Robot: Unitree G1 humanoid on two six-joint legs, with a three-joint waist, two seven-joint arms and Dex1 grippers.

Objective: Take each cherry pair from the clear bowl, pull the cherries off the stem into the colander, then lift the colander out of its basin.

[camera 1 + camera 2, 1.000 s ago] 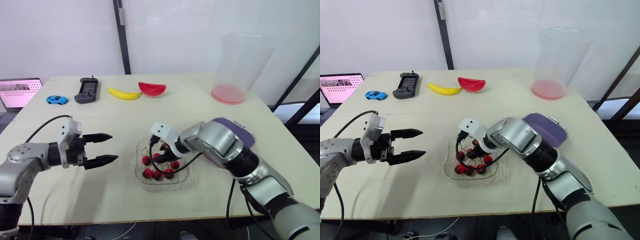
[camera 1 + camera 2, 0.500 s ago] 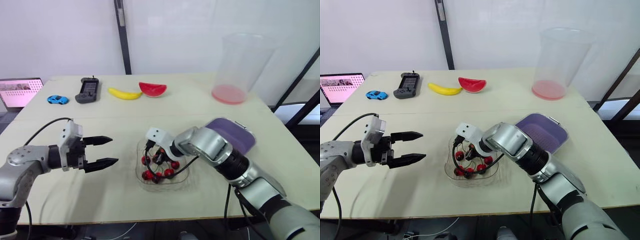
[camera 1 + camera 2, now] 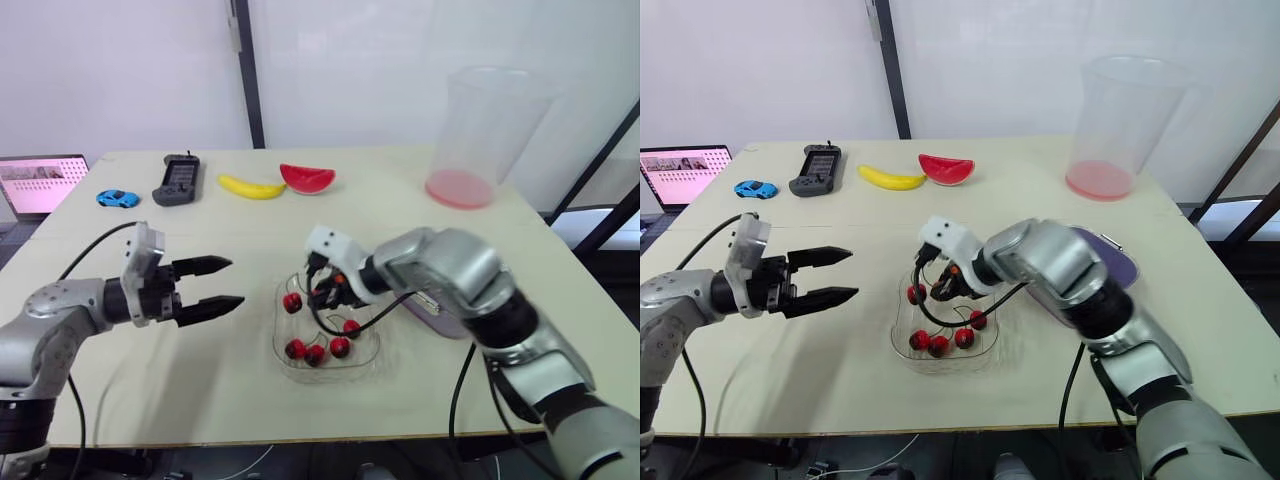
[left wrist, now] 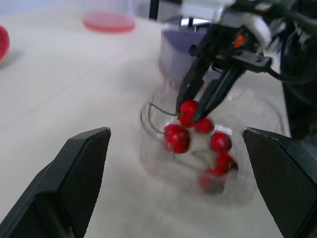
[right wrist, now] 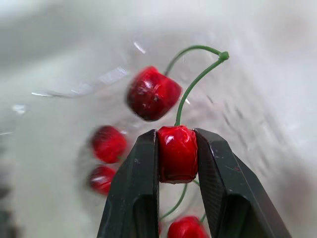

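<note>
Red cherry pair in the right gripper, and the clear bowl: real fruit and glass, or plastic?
Red cherry pair: probably plastic or rubber replicas; glossy skin, the one clamped in the right gripper looks blocky, and the green stem is a uniform, wire-like arc. Clear bowl: likely thin transparent plastic, given its soft-cornered moulded shape; glass can't be ruled out.
</note>
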